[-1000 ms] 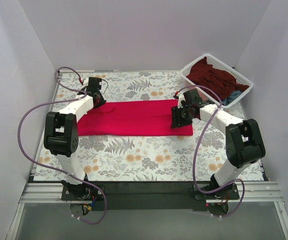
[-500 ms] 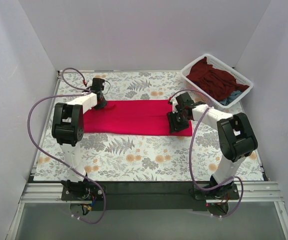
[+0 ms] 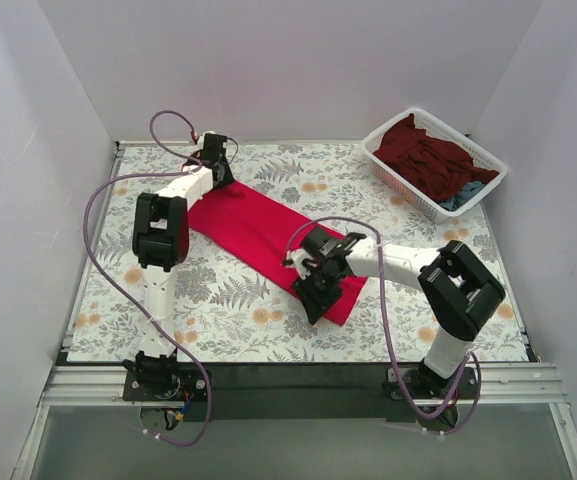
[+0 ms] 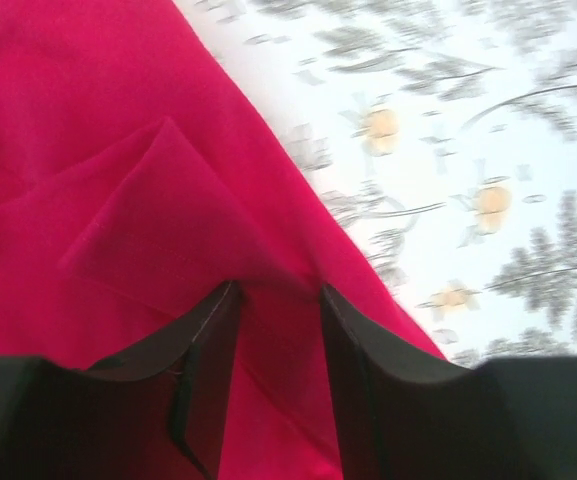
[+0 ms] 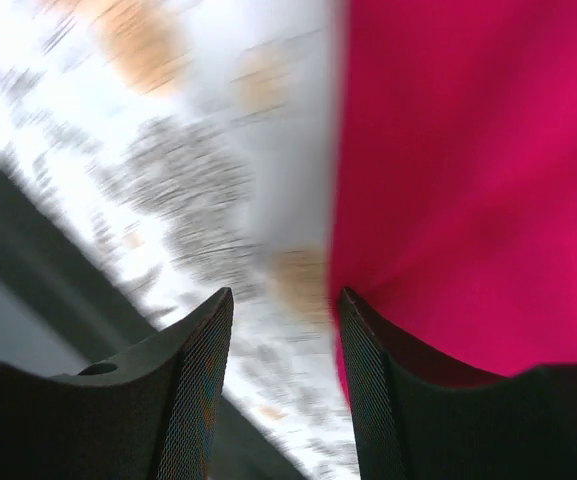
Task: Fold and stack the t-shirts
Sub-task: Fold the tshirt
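Observation:
A bright red t-shirt (image 3: pixel 258 235) lies folded into a long strip, slanting across the floral table from far left to near centre. My left gripper (image 3: pixel 220 178) is down on its far end. In the left wrist view its jaws (image 4: pixel 278 288) stand a little apart, with red cloth (image 4: pixel 118 150) lying in the gap. My right gripper (image 3: pixel 311 295) is at the strip's near end. In the right wrist view it (image 5: pixel 284 292) is open, with blurred table showing between the fingers and the red cloth (image 5: pixel 468 150) against its right finger. A maroon t-shirt (image 3: pixel 423 150) and a teal one (image 3: pixel 463 196) sit in the basket.
The white mesh basket (image 3: pixel 438 116) stands at the far right corner of the table. White walls close in the left, back and right sides. The dark front rail (image 3: pixel 288 375) runs along the near edge, close to my right gripper.
The red strip has swung from lying crosswise to slanting. The right gripper moved near and left with its end, the left gripper moved farther back, and the left jaws have widened.

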`<state>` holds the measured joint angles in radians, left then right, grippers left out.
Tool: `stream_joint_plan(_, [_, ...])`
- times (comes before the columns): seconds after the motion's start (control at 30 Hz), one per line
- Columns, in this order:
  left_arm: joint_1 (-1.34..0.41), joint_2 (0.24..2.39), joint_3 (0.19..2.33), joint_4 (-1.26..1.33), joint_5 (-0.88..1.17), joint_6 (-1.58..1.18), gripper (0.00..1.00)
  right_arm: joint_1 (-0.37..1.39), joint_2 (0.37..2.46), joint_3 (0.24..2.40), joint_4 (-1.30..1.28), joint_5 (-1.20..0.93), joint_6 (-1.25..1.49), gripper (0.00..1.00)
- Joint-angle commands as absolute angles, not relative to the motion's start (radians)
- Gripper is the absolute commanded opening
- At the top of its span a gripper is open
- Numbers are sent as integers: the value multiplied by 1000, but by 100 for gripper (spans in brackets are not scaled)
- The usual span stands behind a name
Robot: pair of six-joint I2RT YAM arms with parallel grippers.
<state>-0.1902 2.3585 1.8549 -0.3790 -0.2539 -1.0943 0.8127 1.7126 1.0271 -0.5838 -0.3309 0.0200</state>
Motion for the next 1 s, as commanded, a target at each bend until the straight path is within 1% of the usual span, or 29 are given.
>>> stream_joint_plan(0.0, [-242, 2473, 1894, -414, -163, -1029, 38, 929, 1779, 1066, -773, -466, 34, 54])
stream_joint_plan(0.03, [-256, 2479, 1902, -416, -153, -1029, 39, 989, 1795, 1136, -784, -472, 34, 54])
stream_joint_plan(0.13, [-262, 2453, 1899, -411, -137, -1067, 44, 1066, 1828, 1248, -788, -436, 57, 54])
stream_joint_plan(0.17, [-262, 2413, 1887, -405, -138, -1072, 45, 1072, 1818, 1259, -785, -417, 66, 54])
stream_joint_plan(0.2, [-261, 2386, 1873, -387, -144, -1075, 52, 1072, 1807, 1267, -785, -370, 75, 54])
stream_joint_plan(0.23, [-262, 2356, 1859, -379, -153, -1081, 56, 1072, 1792, 1272, -784, -329, 83, 54])
stream_joint_plan(0.27, [-262, 2291, 1826, -371, -170, -1083, 59, 1071, 1751, 1269, -788, -280, 90, 55])
stream_joint_plan(0.3, [-261, 2255, 1810, -358, -175, -1088, 60, 1069, 1729, 1264, -788, -185, 97, 56])
stream_joint_plan(0.33, [-262, 2219, 1792, -351, -176, -1100, 62, 1049, 1708, 1256, -784, -148, 104, 59])
stream_joint_plan(0.4, [-262, 2110, 1732, -339, -169, -1111, 68, 1022, 1658, 1226, -776, -60, 109, 61])
stream_joint_plan(0.43, [-261, 2044, 1711, -337, -173, -1120, 69, 993, 1646, 1206, -769, -20, 109, 63])
stream_joint_plan(0.5, [-264, 1978, 1625, -337, -204, -1156, 69, 962, 1629, 1166, -752, 58, 115, 66])
stream_joint_plan(0.63, [-273, 1823, 1488, -345, -244, -1222, 70, 867, 1602, 1100, -700, 51, 123, 69])
stream_joint_plan(0.73, [-287, 1751, 1363, -350, -293, -1298, 70, 801, 1597, 1063, -664, 123, 112, 74])
stream_joint_plan(0.8, [-290, 1735, 1274, -348, -296, -1339, 70, 737, 1600, 1058, -640, 82, 110, 76])
stream_joint_plan(0.87, [-290, 1743, 1232, -333, -301, -1353, 70, 707, 1609, 1045, -585, 29, 109, 76])
stream_joint_plan(0.97, [-290, 1793, 1192, -281, -301, -1329, 69, 692, 1670, 1042, -558, 52, 89, 76])
